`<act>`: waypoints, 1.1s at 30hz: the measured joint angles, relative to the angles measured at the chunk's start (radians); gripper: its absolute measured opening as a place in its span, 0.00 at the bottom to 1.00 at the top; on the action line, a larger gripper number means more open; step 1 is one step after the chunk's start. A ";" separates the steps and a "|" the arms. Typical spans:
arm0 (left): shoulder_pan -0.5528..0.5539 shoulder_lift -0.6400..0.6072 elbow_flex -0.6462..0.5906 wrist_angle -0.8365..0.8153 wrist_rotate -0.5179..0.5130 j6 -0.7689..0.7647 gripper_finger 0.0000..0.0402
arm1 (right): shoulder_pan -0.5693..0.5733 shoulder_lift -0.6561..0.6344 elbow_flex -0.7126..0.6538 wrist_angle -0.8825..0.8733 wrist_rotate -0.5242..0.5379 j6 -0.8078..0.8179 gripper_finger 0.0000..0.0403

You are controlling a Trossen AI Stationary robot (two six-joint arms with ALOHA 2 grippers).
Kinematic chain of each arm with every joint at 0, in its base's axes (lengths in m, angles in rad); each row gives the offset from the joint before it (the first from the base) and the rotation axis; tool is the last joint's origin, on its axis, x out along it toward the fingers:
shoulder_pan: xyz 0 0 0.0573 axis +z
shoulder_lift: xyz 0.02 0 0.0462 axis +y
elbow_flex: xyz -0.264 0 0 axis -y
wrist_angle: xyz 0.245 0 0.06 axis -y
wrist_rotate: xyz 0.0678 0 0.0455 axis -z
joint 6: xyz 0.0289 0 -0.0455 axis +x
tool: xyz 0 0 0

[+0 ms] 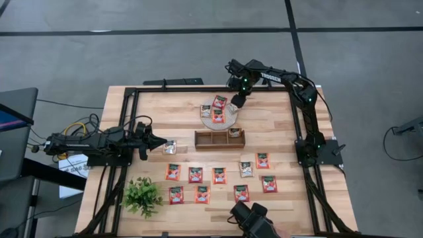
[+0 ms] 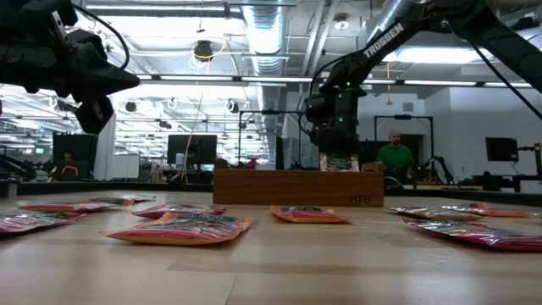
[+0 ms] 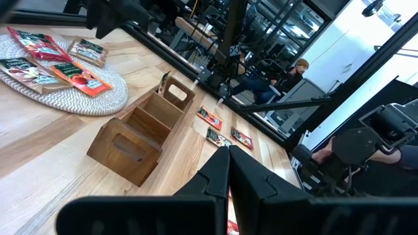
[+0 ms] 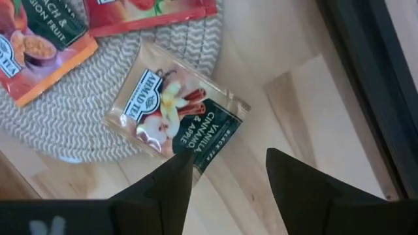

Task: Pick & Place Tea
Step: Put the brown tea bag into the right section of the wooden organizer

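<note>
Woven and pale, the round mat (image 4: 78,124) carried a vanilla-cinnamon-apple tea sachet (image 4: 175,112) half over its rim, its long axis slanted across the edge. Directly above that sachet hung the right claw (image 4: 228,166), jaws parted and empty. Far from the mat, the left claw (image 3: 228,171) waited pinched shut over the desk (image 1: 264,125), beside a grey sachet (image 1: 170,147).

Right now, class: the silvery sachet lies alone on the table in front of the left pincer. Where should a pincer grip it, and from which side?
Probably by one edge, from above. The silvery sachet lies flat on the bare table, so there is no height to pinch from the side. The left pincer, shut now, sits just beside it; it would have to open, tilt down and close across the near edge.
</note>
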 joint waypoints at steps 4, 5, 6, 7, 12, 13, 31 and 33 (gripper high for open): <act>0.000 0.000 0.000 0.000 0.000 0.000 0.00 | -0.010 0.000 0.000 0.008 -0.015 0.008 0.48; 0.000 0.000 0.000 0.000 0.000 0.000 0.00 | -0.011 0.000 0.000 0.011 -0.021 0.009 0.48; 0.000 0.000 0.000 0.000 0.000 0.000 0.00 | -0.012 0.000 0.000 0.015 -0.022 0.013 0.48; 0.000 0.000 0.000 0.000 0.000 0.000 0.00 | -0.014 0.000 0.000 0.018 -0.022 0.016 0.48; 0.000 0.000 0.000 0.000 0.000 -0.001 0.00 | -0.021 0.000 0.000 0.018 -0.025 0.039 0.48; 0.000 0.000 0.000 0.000 0.000 -0.001 0.00 | -0.021 0.000 0.000 0.020 -0.030 0.041 0.48; 0.000 0.000 0.000 0.000 0.024 -0.004 0.00 | -0.018 0.050 -0.004 0.050 -0.049 0.101 0.54; 0.000 0.000 0.000 0.000 0.024 -0.004 0.00 | -0.020 0.063 -0.002 0.057 -0.050 0.102 0.54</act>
